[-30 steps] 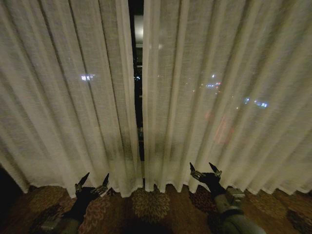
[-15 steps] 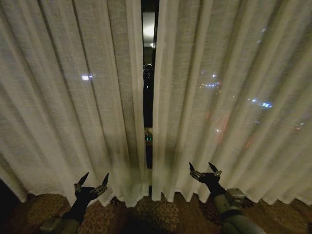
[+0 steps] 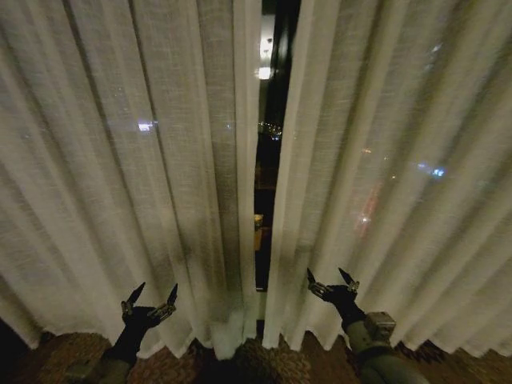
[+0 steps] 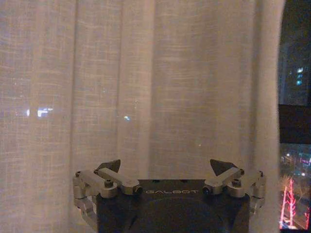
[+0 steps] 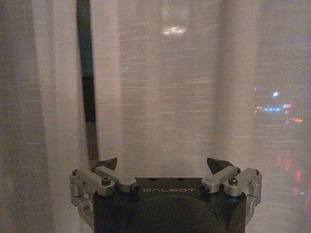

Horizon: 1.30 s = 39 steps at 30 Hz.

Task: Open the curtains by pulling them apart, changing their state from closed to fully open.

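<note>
Two sheer cream-white curtains hang to the floor: the left panel [image 3: 120, 160] and the right panel [image 3: 400, 160], with a narrow dark gap [image 3: 268, 176] between them showing night city lights. My left gripper [image 3: 150, 299] is open, low in front of the left panel [image 4: 121, 87]. My right gripper [image 3: 331, 282] is open, low in front of the right panel [image 5: 194, 87], just right of the gap. Neither gripper holds any fabric. In both wrist views the open fingers [image 4: 112, 166] [image 5: 217, 164] point at the cloth close ahead.
Patterned brown carpet [image 3: 248, 364] lies under the curtain hems. A dark window [image 4: 294, 97] with lit buildings shows through the gap. City lights glimmer through both panels.
The whole head view has shifted: the curtains look larger and closer and the gap sits further right and wider. Both grippers stay open, held in the same pose.
</note>
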### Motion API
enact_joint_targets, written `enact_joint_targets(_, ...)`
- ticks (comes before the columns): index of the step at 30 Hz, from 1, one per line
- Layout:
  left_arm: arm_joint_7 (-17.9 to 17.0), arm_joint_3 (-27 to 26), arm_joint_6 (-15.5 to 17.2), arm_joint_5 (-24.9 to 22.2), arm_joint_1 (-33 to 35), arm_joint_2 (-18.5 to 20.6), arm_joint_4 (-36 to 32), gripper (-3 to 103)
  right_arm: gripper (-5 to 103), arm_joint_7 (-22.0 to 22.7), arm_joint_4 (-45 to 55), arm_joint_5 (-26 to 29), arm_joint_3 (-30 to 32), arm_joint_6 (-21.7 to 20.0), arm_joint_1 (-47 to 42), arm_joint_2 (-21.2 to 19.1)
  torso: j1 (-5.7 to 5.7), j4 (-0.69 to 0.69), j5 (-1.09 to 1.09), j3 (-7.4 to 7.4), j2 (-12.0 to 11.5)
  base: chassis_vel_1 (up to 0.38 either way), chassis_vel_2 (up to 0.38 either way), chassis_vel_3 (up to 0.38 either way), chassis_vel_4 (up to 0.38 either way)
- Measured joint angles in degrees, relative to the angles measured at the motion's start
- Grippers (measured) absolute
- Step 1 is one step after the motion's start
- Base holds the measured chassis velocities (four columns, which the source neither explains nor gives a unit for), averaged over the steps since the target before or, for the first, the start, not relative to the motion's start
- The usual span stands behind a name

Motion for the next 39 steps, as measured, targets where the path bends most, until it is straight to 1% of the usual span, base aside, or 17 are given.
enact_joint_targets(2,-0.01,-0.11,0.00,0.00,0.00,0.01,0.01,100,100,-0.18,-0.18,1.96,-0.45,-1.19,-0.11,0.26,0.02,0.01,-0.02,0.00,0.00,-0.048,0.205,0.072,-0.170)
enact_joint_targets(9,-0.04,-0.54,0.06,0.22,-0.01,-0.53,-0.13,100,100,-0.39,-2.22,4.32,-1.03,-2.35,1.08,0.58,0.02,0.00,0.02,0.01,-0.01,-0.012,0.052,0.020,-0.051)
enact_joint_targets(14,-0.08,-0.59,0.09,1.11,0.13,-1.63,-0.41,100,100,-0.39,-4.29,6.95,-2.15,-2.42,3.08,-0.58,-0.03,0.00,0.00,-0.01,0.02,0.001,-0.031,0.003,0.027)
enact_joint_targets(17,-0.12,-0.67,0.15,1.22,0.48,-2.13,-0.96,100,100,-0.47,-6.63,10.40,-3.63,-3.23,6.46,-1.48,-0.02,0.02,0.00,-0.01,0.02,0.000,0.000,0.000,0.000)
enact_joint_targets(20,-0.16,-0.75,0.16,1.38,0.76,-2.40,-1.49,100,100,-0.52,-8.17,11.92,-5.00,-3.53,8.16,-1.92,0.00,0.01,0.00,0.00,0.00,0.000,0.000,0.000,0.000)
enact_joint_targets(26,-0.27,-1.43,0.22,1.40,1.36,-3.04,-2.54,100,100,-0.62,-11.01,12.40,-7.23,-3.46,10.50,-1.60,0.00,0.00,0.01,0.00,0.00,0.000,0.000,0.000,0.000)
enact_joint_targets(30,-0.30,-1.54,0.21,1.41,1.95,-3.60,-3.24,100,100,0.21,-13.72,11.13,-8.49,-2.37,12.97,-0.64,0.00,0.01,0.00,0.00,0.00,0.000,0.000,0.000,0.000)
enact_joint_targets(35,-0.32,-1.44,0.17,1.63,2.28,-3.95,-3.71,100,100,0.72,-15.58,9.31,-8.15,-1.53,13.82,-0.55,0.00,0.01,0.00,0.00,0.00,0.000,0.000,0.000,0.000)
enact_joint_targets(39,-0.32,-1.43,0.10,1.69,2.40,-4.11,-4.14,100,100,2.04,-15.28,8.48,-6.55,-0.72,12.82,-0.56,0.00,0.00,0.01,0.00,0.00,0.000,0.000,0.000,0.000)
